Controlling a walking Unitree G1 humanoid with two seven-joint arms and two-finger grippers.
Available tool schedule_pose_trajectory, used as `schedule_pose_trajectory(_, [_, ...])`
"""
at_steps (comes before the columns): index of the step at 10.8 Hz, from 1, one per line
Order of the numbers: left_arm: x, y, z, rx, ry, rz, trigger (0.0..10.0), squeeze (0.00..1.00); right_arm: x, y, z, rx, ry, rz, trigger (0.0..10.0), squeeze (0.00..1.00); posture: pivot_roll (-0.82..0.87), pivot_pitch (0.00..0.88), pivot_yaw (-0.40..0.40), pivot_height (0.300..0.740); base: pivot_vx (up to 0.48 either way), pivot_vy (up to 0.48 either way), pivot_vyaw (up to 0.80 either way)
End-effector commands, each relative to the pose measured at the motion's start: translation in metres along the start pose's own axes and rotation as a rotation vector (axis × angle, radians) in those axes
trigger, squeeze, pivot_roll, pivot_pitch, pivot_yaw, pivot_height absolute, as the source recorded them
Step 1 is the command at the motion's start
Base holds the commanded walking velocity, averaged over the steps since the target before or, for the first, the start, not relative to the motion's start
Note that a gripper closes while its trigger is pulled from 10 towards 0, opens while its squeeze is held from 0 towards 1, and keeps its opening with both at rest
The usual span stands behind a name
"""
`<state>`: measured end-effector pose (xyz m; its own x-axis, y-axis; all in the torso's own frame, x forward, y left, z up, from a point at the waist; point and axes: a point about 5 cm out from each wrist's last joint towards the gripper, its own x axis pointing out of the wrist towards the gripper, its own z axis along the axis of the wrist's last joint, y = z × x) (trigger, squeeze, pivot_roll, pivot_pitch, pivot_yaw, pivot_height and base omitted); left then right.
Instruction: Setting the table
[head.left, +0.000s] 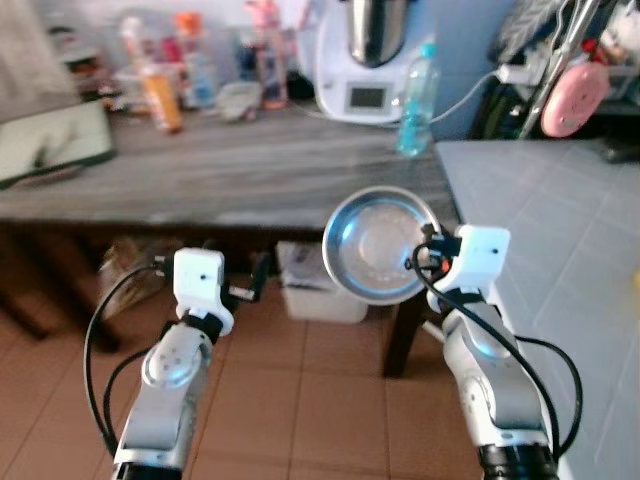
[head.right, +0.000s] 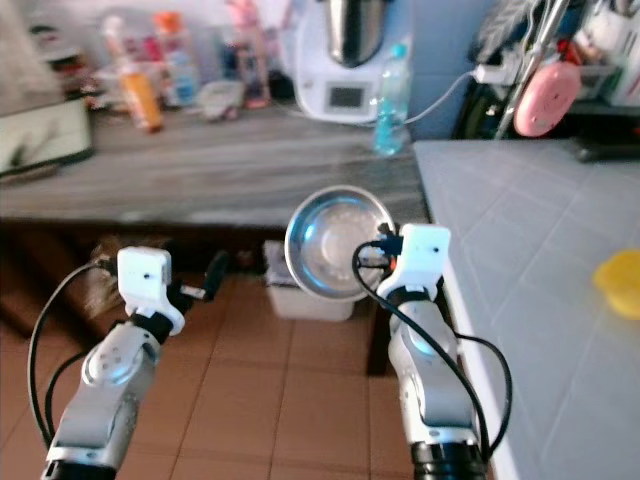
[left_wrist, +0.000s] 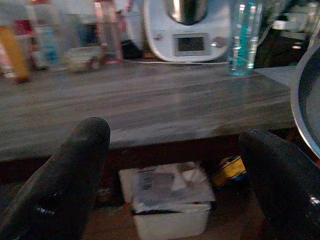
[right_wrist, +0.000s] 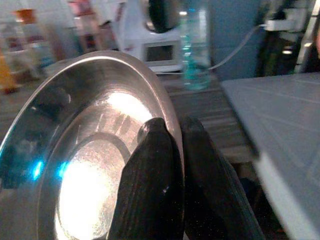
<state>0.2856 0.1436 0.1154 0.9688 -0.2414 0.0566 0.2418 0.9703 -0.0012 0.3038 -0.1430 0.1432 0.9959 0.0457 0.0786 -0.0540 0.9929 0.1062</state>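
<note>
Stainless steel caught the light: a shallow bowl (head.left: 378, 245) was held up on edge by the right hand (right_wrist: 172, 150), its hollow facing the robot's head and its rim pinched between the two black fingers (right_wrist: 150, 175), which were closed tight on the metal. The bowl hung in the air just in front of the near edge of the wooden worktop (head.left: 250, 170), over the tiled floor (head.left: 300, 400), touching nothing but that hand.

The relation that mattered was this: the worktop lay ahead of the bowl and slightly to its left, while a grey tiled surface (head.left: 560, 220) ran alongside on the right of the worktop's corner, nearer to the right arm. A water bottle (head.left: 416, 100) and a white kitchen machine (head.left: 365, 60) stood toward the far side of the worktop, well beyond the bowl.

The left hand (left_wrist: 175, 190) was spread wide and empty, low in front of the worktop, above a white box (head.left: 320, 285) beneath it. To be set down, the bowl would probably have to be tipped flat first.
</note>
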Motion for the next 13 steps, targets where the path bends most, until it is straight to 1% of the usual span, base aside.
schedule_pose_trajectory(1, [0.002,-0.005,0.002,0.000,-0.004,-0.026,10.0,0.00,0.000,-0.007,0.005,-0.006,-0.022,-0.026,10.0,0.00,0.09,0.000,0.042,0.740,0.480,0.000,0.00])
schedule_pose_trajectory(5, [0.001,-0.007,0.000,-0.003,0.001,-0.028,10.0,0.00,0.001,-0.007,0.004,-0.011,-0.019,-0.021,10.0,0.00,0.09,0.000,0.039,0.740,0.480,0.000,0.10])
schedule_pose_trajectory(8, [-0.001,-0.006,-0.001,0.000,0.016,-0.025,10.0,0.00,-0.001,-0.007,0.001,-0.006,-0.007,-0.022,10.0,0.00,0.09,0.000,0.043,0.740,0.382,0.000,0.00])
schedule_pose_trajectory(9, [-0.002,-0.005,-0.002,0.007,0.020,-0.024,10.0,0.00,-0.002,-0.007,0.000,-0.005,-0.006,-0.023,10.0,0.00,0.09,0.000,0.046,0.740,0.000,0.000,0.00])
schedule_pose_trajectory(11, [-0.004,0.005,-0.009,0.011,0.073,0.049,10.0,0.00,-0.003,-0.008,-0.001,-0.005,-0.002,-0.026,10.0,0.00,0.09,0.000,0.045,0.740,0.000,0.000,0.00])
schedule_pose_trajectory(12, [-0.005,0.007,-0.010,0.020,0.088,0.061,10.0,0.00,-0.003,-0.008,-0.001,-0.004,-0.002,-0.026,10.0,0.00,0.09,0.000,0.043,0.740,0.000,0.000,0.00])
schedule_pose_trajectory(13, [-0.006,0.010,-0.011,0.013,0.094,0.071,10.0,0.00,-0.003,-0.008,-0.002,0.002,0.000,-0.026,10.0,0.00,0.09,0.000,0.043,0.740,0.000,0.000,0.00])
